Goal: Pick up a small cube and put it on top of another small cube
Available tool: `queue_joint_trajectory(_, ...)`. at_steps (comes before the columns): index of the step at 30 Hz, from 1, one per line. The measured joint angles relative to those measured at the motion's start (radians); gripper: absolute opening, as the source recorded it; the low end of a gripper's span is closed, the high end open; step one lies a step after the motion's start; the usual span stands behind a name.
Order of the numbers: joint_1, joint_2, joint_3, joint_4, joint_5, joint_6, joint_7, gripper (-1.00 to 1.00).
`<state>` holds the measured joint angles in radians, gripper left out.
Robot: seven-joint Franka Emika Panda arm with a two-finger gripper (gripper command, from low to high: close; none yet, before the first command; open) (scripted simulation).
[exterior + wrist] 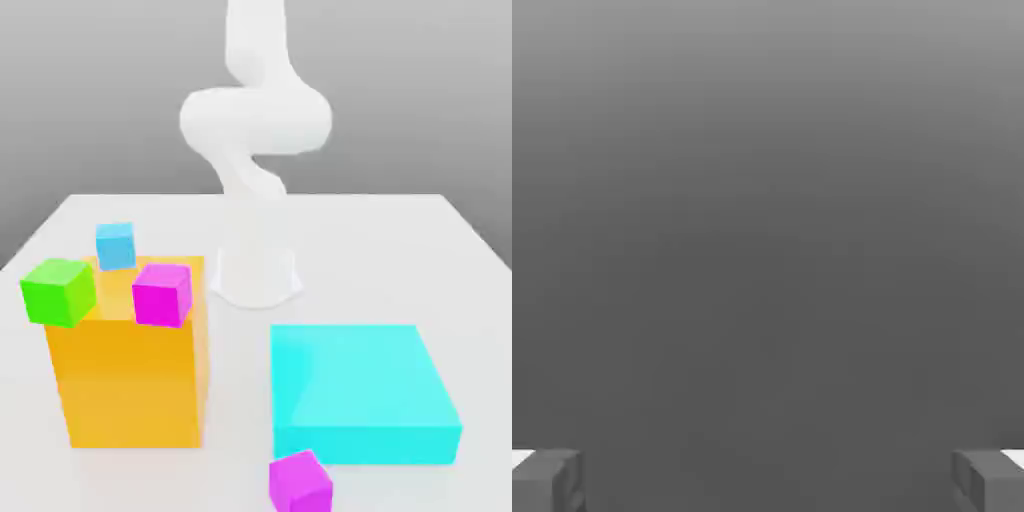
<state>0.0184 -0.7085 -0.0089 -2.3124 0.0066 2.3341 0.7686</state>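
Claw (pixel 768 482) gapes wide, empty; purplish cube (pixel 301 484) sits near the cyan block (pixel 360 385) on the surface (pixel 240 400).

Behind a pale, smooth tabletop (pixel 380 235), a plain gray backdrop (pixel 420 100), lighter toward its top.

Purplish-magenta small cube (pixel 301 484) sits askew near the cyan block (pixel 358 385)

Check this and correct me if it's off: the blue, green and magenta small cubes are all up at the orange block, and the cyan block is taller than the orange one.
The heights are swapped: the exterior view shows the orange block standing taller than the cyan block. The rest is right.
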Motion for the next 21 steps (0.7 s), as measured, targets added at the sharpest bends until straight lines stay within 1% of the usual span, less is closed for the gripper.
queue_joint_trajectory(12,0.076,0.441,-0.029,-0.06,0.034,0.167,-0.155,0.0)
queue_joint_trajectory(21,0.103,0.767,-0.018,-0.105,0.039,0.291,-0.255,0.0)
